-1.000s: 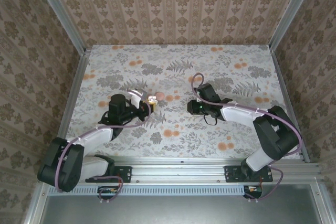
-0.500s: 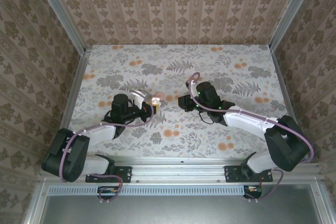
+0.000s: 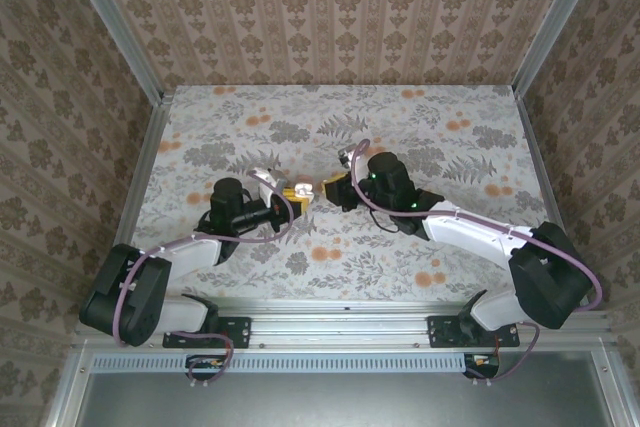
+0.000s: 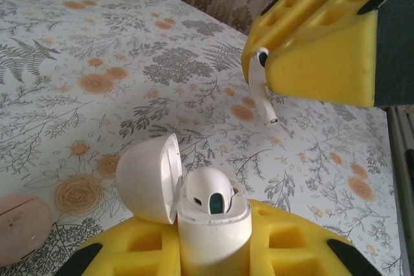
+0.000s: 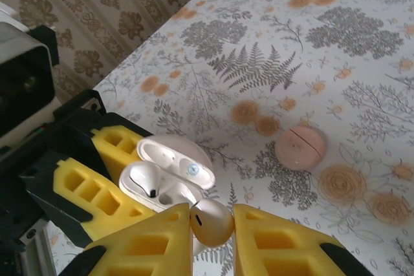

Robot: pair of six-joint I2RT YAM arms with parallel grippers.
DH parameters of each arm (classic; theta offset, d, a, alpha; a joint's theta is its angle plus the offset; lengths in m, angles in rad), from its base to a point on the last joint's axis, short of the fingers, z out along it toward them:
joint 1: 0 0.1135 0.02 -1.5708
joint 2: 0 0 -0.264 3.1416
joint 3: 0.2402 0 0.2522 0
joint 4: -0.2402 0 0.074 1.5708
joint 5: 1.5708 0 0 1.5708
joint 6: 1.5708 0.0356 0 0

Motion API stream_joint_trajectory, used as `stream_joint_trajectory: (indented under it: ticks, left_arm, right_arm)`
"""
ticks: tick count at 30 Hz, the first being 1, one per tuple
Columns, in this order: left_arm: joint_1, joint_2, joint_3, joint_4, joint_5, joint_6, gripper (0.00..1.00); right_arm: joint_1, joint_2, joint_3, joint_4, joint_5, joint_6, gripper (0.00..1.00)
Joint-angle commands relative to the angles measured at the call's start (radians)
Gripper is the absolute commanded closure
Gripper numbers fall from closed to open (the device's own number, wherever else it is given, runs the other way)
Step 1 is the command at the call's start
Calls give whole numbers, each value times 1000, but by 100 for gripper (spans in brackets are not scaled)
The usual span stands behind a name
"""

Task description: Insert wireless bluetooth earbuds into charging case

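Now clamped in left pincer [image 4: 213, 253]: open charging case [image 4: 217, 227], first earbud [image 4: 204, 185] seated. Pinched in right pincer [image 5: 210, 218]: second earbud [image 5: 213, 225].

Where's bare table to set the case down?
Bare: floral-patterned table toward back wall, and near strip between forearms. Crowded: centre, left end effector gripping open white plastic charging case, right end effector pinching small white earbud.

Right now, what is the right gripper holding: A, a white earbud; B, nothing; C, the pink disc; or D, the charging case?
A: the right gripper pinches a white earbud, while the open charging case sits clamped in the left gripper.
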Motion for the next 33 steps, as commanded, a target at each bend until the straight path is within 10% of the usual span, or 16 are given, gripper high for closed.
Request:
stream_joint_trajectory:
  ticks: [1, 33]
  left_arm:
    - [-11, 4, 27, 49, 48, -22, 91]
    - [-16, -69, 54, 53, 31, -53, 91]
  right_arm:
    - [12, -10, 35, 33, -28, -29, 80]
    - [43, 74, 89, 27, -57, -59, 80]
